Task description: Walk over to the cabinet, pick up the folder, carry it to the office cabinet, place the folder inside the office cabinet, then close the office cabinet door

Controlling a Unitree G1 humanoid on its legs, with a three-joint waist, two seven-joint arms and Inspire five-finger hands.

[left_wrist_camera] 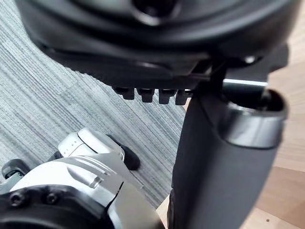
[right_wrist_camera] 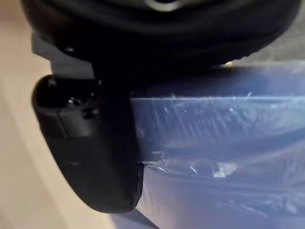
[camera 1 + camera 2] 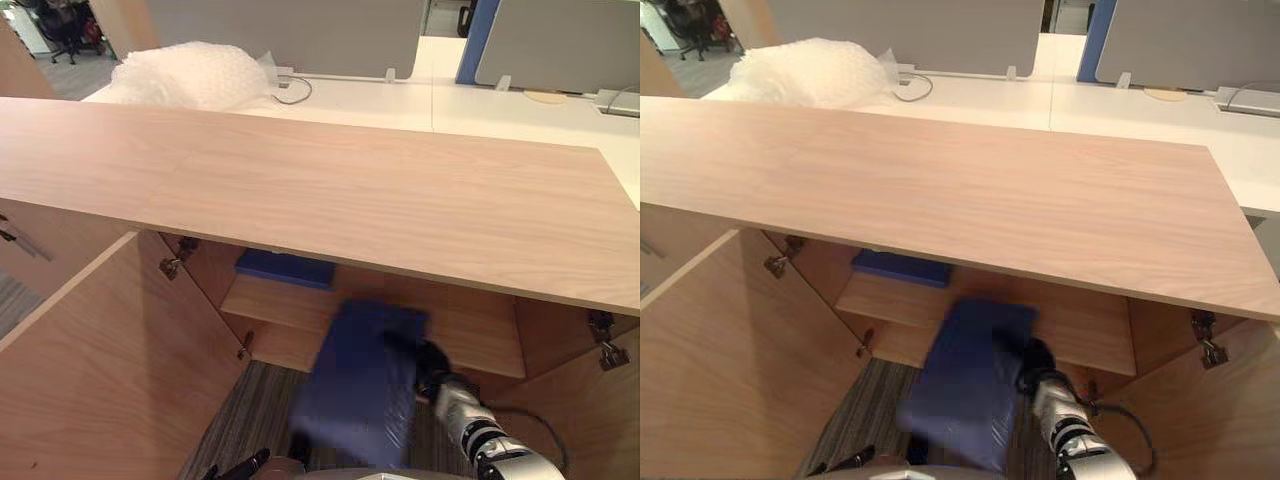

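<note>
A dark blue folder in a clear plastic sleeve hangs tilted in front of the open office cabinet, its top edge near the inner shelf. My right hand grips the folder's right edge from the lower right. In the right wrist view the thumb presses on the folder. A second blue folder lies flat on the shelf at the back left. My left hand hangs low by the carpet with its fingers relaxed and nothing in it.
The cabinet's wide wooden top overhangs the opening. Its left door stands swung open towards me, and a hinge shows on the right side. Bubble wrap lies on the white desks behind. Grey striped carpet lies below.
</note>
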